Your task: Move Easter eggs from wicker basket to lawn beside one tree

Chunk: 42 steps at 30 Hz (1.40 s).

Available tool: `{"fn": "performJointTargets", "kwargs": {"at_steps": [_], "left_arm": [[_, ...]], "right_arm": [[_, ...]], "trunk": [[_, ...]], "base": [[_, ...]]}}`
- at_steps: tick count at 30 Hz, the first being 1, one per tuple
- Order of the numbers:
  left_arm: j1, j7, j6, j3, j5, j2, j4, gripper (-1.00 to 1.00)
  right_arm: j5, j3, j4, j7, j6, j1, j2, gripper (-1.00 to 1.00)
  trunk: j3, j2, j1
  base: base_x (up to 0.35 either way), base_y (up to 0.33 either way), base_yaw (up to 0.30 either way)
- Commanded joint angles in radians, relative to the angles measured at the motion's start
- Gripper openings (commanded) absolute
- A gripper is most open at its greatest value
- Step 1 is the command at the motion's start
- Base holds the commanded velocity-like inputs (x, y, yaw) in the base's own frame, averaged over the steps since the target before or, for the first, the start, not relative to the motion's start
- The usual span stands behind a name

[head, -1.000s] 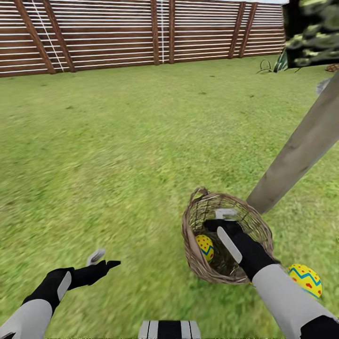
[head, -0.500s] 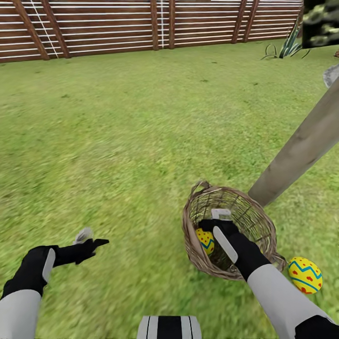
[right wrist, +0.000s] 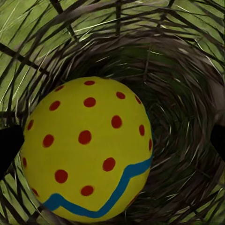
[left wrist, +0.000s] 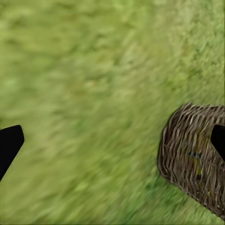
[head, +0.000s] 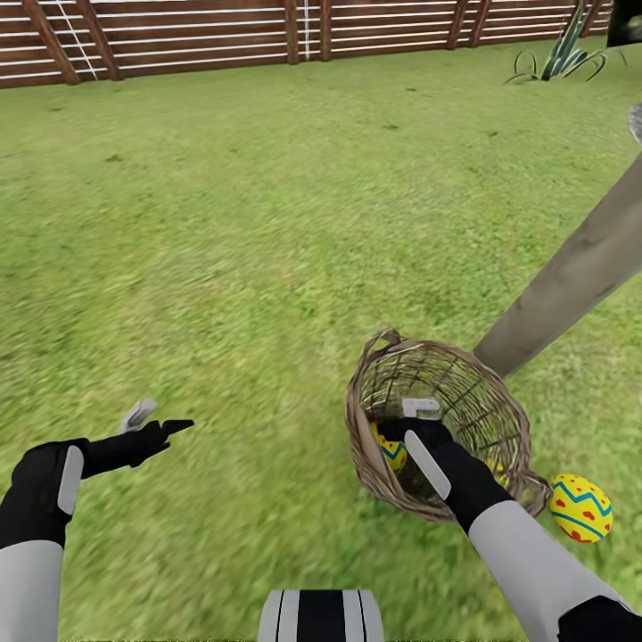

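Note:
The wicker basket (head: 464,401) stands upright on the lawn (head: 223,223) at the foot of the leaning tree (head: 571,276) trunk. My right gripper (head: 419,412) reaches inside the basket, open, with one yellow Easter egg (head: 390,448) just beside its fingers. In the right wrist view that red-dotted egg (right wrist: 86,150) sits close ahead between the spread fingertips (right wrist: 7,147) of the right gripper (right wrist: 112,143), against the woven wall (right wrist: 187,93). A second egg (head: 580,508) rests on the grass beside the basket, near the trunk. My left gripper (head: 152,421) hovers open over grass, and the left wrist view has the basket (left wrist: 194,154) off to one side.
A brown slatted fence (head: 267,36) bounds the far end of the lawn. A spiky plant (head: 562,58) grows at the far right. The robot's base (head: 321,615) shows at the bottom edge. Open grass stretches left and ahead.
The head camera has tilted down, shifting the whole view. My right gripper has sunk a little deeper into the basket. My left arm has swung outward to the left, still open.

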Motion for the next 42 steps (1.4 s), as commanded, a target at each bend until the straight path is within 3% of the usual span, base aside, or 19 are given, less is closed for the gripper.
{"fn": "performJointTargets", "kwargs": {"at_steps": [1,7,18,25,32,42], "left_arm": [[-0.001,0.004,0.009,0.001,0.009,0.000,-0.001,1.00],[-0.001,0.006,0.006,0.001,0.008,-0.001,0.013,1.00],[-0.001,0.003,-0.002,0.004,0.007,0.013,0.125,1.00],[-0.001,0.001,-0.008,0.004,0.007,0.014,0.182,1.00],[-0.001,0.001,-0.026,0.004,0.005,0.018,0.205,1.00],[-0.001,0.003,-0.028,0.004,-0.017,0.020,0.213,1.00]], "right_arm": [[-0.010,0.005,0.001,-0.010,0.002,-0.001,-0.001,1.00],[-0.012,0.007,0.005,-0.008,0.001,-0.001,-0.001,1.00],[-0.015,0.009,0.006,0.010,0.001,-0.001,0.014,1.00],[-0.014,0.007,0.007,0.089,0.001,-0.001,0.015,1.00],[-0.012,0.006,0.009,0.111,0.001,-0.001,0.012,1.00],[-0.010,0.004,0.026,0.113,0.000,-0.001,0.011,1.00]], "trunk": [[-0.005,-0.001,0.000],[-0.028,-0.002,0.003],[-0.028,-0.002,0.003],[-0.028,-0.002,0.003],[-0.028,-0.002,0.003],[-0.067,-0.004,0.007]], "base": [[0.000,0.000,0.000],[0.000,0.000,0.000],[0.000,0.000,0.000],[0.000,0.000,0.000],[0.000,0.000,0.000],[0.000,0.000,0.000]]}}
